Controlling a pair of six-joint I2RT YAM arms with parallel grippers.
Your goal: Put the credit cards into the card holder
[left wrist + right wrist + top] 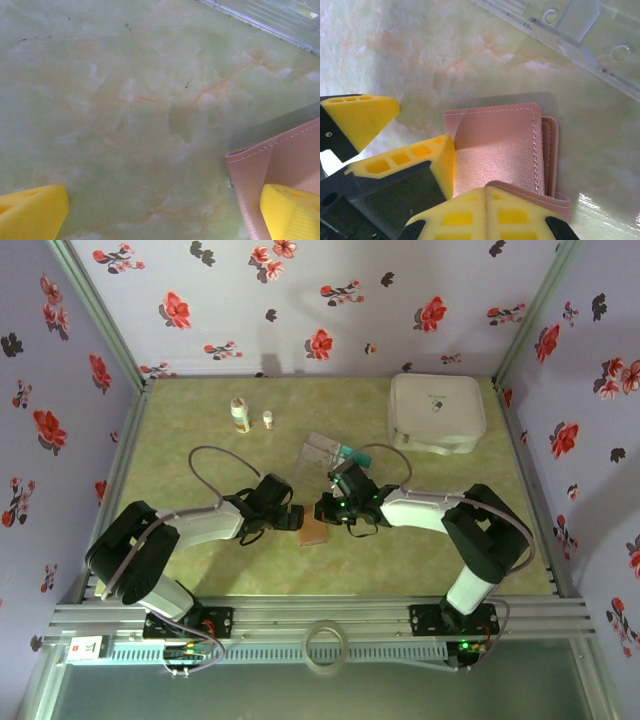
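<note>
In front of me, the green marbled counter [223,571] carries the card holder [313,532] at centre, a clear tray [322,452] just beyond, a white case [436,412] far right, and two small bottles [240,415] far left.

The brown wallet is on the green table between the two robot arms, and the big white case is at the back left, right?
Not quite. The top view shows the white case at the back right, not the left. The brown wallet does lie on the green table between the left arm and the right arm.
</note>
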